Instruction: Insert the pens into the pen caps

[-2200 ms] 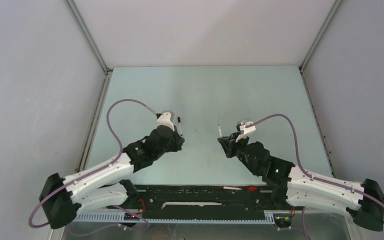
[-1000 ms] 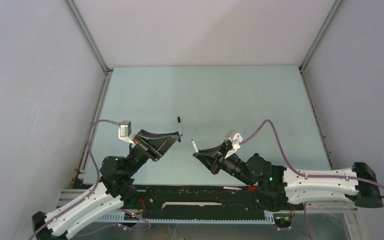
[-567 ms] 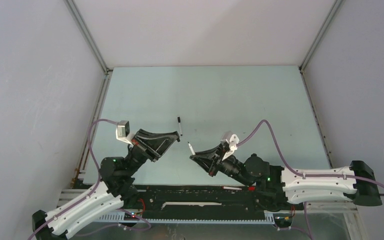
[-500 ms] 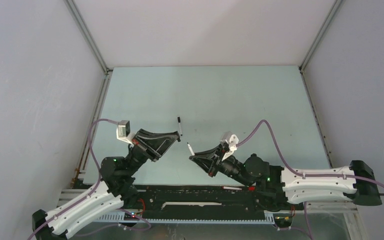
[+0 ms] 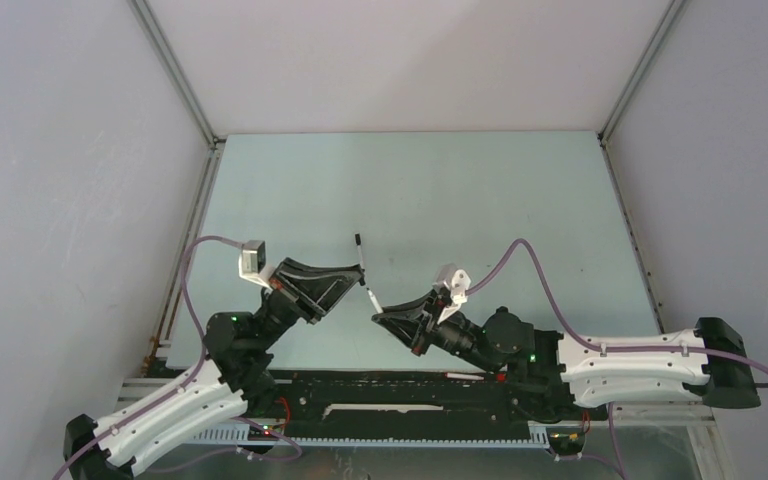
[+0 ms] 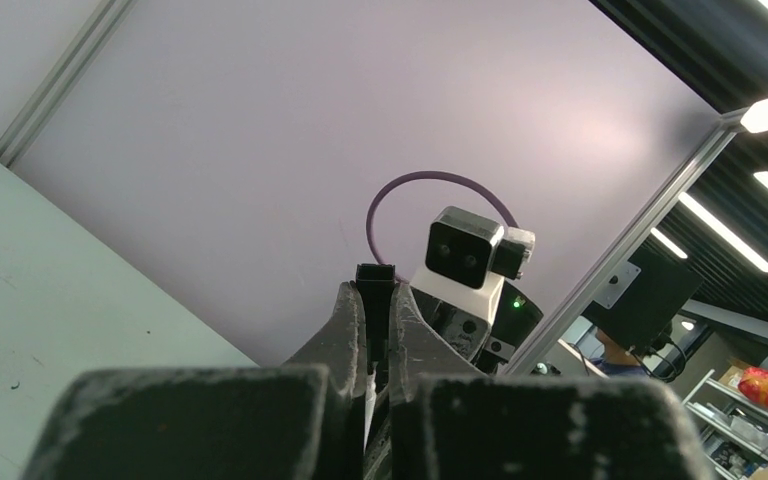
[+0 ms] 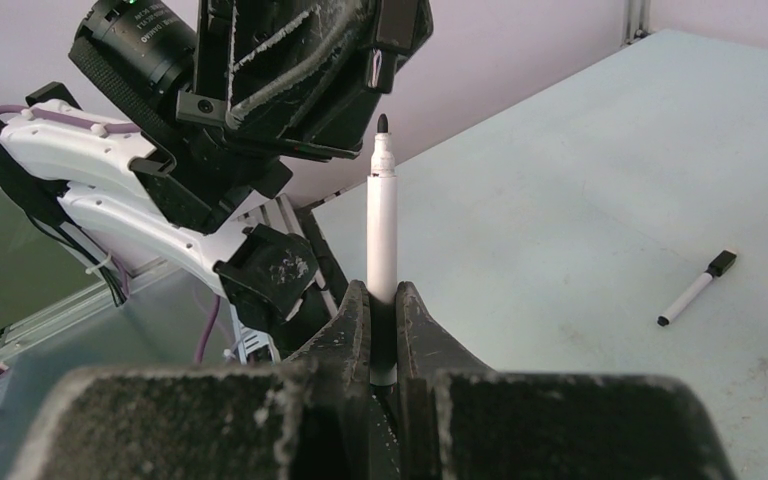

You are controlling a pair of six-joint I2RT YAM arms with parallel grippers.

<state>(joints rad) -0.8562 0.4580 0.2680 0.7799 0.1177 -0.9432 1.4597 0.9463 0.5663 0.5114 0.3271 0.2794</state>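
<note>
Both tools held above the counter (image 7: 580, 140) and tipped toward each other for lining up in mid-air: left tool (image 6: 376, 292) pinched narrow on a black cap (image 6: 376, 273), right tool (image 7: 382, 292) clamped on a white pen (image 7: 382, 215), nib just beside that cap, not yet in; capped pen (image 7: 695, 287) lying apart on the counter.

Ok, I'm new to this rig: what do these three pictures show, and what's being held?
Two robot arms are bolted at the near edge of a table. The wide picture looks down from above and behind them; the other two come from a camera on each wrist. The left end effector is shut on a small black cap. The right end effector is shut on a white pen, tip up, close to the left one. A second pen, black at one end, lies on the table.
</note>
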